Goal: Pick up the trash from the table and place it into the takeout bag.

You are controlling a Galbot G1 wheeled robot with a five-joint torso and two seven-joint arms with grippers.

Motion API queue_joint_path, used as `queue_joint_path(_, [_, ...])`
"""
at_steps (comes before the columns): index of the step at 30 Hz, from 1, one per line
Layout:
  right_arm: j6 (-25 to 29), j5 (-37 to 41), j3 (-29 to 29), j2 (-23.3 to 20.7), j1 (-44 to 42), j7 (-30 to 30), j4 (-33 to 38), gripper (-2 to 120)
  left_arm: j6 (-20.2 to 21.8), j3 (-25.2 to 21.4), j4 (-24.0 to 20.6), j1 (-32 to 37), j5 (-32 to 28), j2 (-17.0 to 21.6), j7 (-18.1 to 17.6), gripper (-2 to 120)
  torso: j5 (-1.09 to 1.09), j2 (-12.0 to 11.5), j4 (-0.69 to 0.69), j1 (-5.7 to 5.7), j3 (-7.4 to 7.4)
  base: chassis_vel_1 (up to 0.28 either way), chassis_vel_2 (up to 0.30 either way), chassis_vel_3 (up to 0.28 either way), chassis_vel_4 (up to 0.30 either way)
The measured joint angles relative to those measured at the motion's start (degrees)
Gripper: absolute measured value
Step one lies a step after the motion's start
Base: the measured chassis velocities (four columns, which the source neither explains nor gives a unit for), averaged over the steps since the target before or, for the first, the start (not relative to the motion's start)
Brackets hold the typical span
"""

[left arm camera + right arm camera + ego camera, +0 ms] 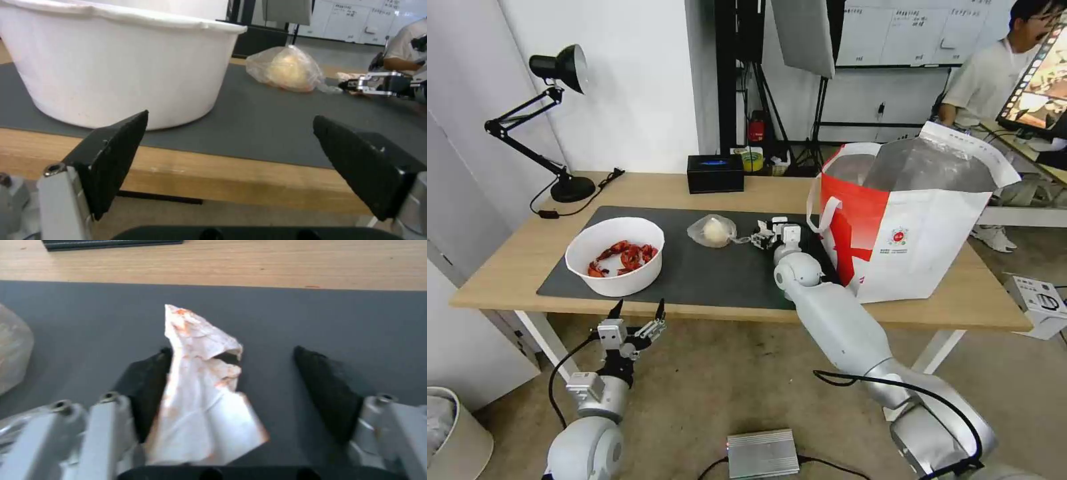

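Right pincer [231, 373] apart astride stained napkin [200, 390]; left pincer [639, 312] apart below table [507, 267].

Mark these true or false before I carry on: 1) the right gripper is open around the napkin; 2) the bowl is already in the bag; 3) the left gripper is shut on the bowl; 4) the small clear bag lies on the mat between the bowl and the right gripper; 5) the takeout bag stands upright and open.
1) True: the right gripper is open, with the napkin between its fingers, against one of them.
2) False: the bowl sits on the mat, shells inside.
3) False: the left gripper is open, off the table's near edge, apart from the bowl.
4) True: the clear bag lies there.
5) True: the takeout bag stands open.
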Motion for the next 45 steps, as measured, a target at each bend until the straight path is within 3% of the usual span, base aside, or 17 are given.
queue_joint_path(7, [0.0,0.0,0.4,0.0,-0.6,0.2,0.3,43,-0.2,0.0,0.0,0.0,0.0,-0.2,0.0,100,-0.01,0.0,-0.03,0.00,-0.01,0.000,0.000,0.000,0.000])
queue_joint_path(19, [0.8,-0.3,0.1,0.1,-1.7,-0.1,1.2,1,-0.4,-0.1,-0.4,0.2,0.1,-0.3,-0.1,100,0.02,0.0,0.05,0.00,0.01,0.000,0.000,0.000,0.000])
queue_joint_path(29, [2.6,-1.9,0.0,-0.4,-2.7,-0.6,2.4,0,-0.4,-0.2,-0.6,0.3,0.1,-0.3,-0.1,100,0.02,0.0,0.03,0.02,0.02,0.000,0.000,0.000,0.000])
queue_joint_path(38, [9.2,-8.7,-1.6,-2.1,-4.9,-3.0,6.0,0,-0.4,-0.4,-0.8,0.4,0.0,-0.2,-0.1,100,0.01,0.0,0.03,0.02,0.03,0.000,0.000,0.000,0.000])
queue_joint_path(45, [17.3,-16.0,-2.7,-4.5,-8.9,-5.4,10.7,0,-0.9,-1.2,-1.1,1.1,-0.3,-0.3,-0.1,100,0.01,0.0,0.02,0.02,0.01,0.000,0.000,0.000,0.000])
